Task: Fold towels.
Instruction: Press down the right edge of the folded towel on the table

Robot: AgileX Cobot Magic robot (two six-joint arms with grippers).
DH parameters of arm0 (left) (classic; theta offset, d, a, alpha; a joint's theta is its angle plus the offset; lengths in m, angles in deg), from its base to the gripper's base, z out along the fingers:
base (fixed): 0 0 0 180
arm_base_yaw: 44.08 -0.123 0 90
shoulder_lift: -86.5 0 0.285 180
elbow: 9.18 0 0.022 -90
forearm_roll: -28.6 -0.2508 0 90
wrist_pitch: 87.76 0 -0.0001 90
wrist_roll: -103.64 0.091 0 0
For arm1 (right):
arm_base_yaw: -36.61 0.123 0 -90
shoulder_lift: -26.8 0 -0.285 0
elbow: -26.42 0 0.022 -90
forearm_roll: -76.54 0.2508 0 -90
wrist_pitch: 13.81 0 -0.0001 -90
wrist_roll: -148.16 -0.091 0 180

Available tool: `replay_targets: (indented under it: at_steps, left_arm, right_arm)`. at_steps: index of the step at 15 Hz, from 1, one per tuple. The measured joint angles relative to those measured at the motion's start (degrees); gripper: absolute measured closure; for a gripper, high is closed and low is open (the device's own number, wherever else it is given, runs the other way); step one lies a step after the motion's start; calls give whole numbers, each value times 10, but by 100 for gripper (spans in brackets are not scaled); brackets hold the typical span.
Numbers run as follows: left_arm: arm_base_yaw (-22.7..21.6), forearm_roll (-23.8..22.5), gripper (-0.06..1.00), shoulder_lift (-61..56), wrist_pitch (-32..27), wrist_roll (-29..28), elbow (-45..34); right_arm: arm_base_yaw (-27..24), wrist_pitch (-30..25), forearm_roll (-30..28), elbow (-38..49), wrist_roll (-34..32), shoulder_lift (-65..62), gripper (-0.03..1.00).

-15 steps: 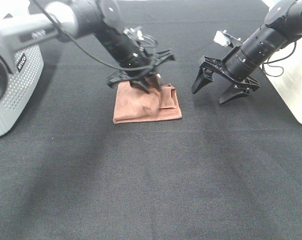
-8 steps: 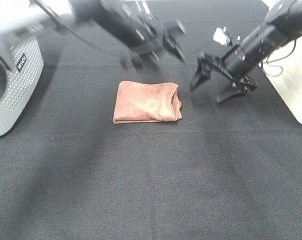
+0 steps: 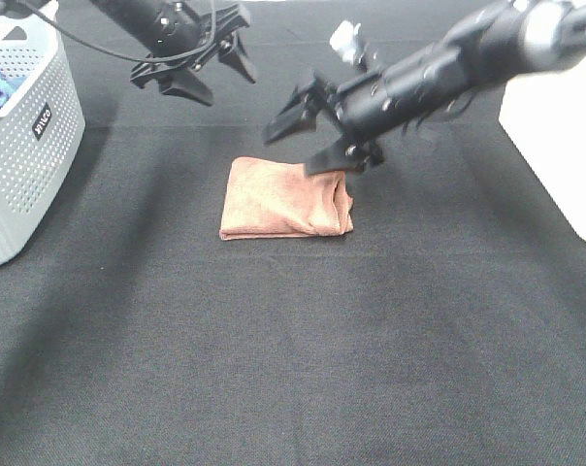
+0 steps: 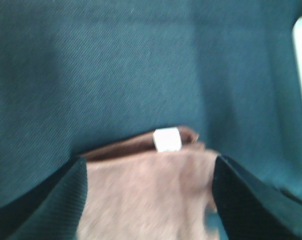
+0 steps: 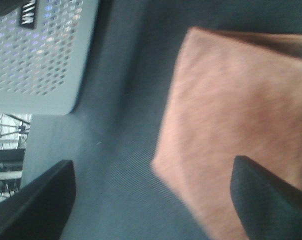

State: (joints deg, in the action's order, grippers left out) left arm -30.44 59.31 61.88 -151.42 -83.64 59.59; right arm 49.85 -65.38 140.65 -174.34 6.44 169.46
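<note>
The rust-brown towel lies folded into a rectangle on the black table, and nothing holds it. My left gripper hangs open, well behind the towel and to its left. Its wrist view looks down on the towel and the white tag between the open fingers. My right gripper has reached across the middle and hovers open over the towel's far edge. The right wrist view shows the towel between its spread fingers.
A grey perforated basket stands at the left edge with a blue cloth inside; it also shows in the right wrist view. A white box sits at the right edge.
My left gripper let go of the towel, opened wider and pulled up and back to the left. My right arm swung left to above the towel's far edge. The towel now lies flat.
</note>
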Motion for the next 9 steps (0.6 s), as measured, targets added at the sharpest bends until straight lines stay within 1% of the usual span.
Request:
replay_targets:
  at_steps: [2, 3, 5, 7, 8, 9]
  left_arm:
    - [-1, 0, 27, 0, -15, 6, 0]
    - [-1, 0, 27, 0, -18, 6, 0]
    - [-1, 0, 27, 0, -26, 7, 0]
    - [-1, -2, 27, 0, -38, 18, 0]
    - [-1, -2, 27, 0, -38, 18, 0]
    - [-1, -13, 27, -2, -49, 26, 1]
  right_arm:
    - [-17, 10, 5, -2, 4, 28, 17]
    - [-34, 12, 4, -2, 5, 46, 18]
    - [-56, 11, 3, -2, -6, 53, 18]
    - [-73, 11, -14, -5, -17, 49, 18]
    - [-73, 11, -14, -5, -17, 49, 18]
    - [-80, 10, -26, -5, -19, 41, 18]
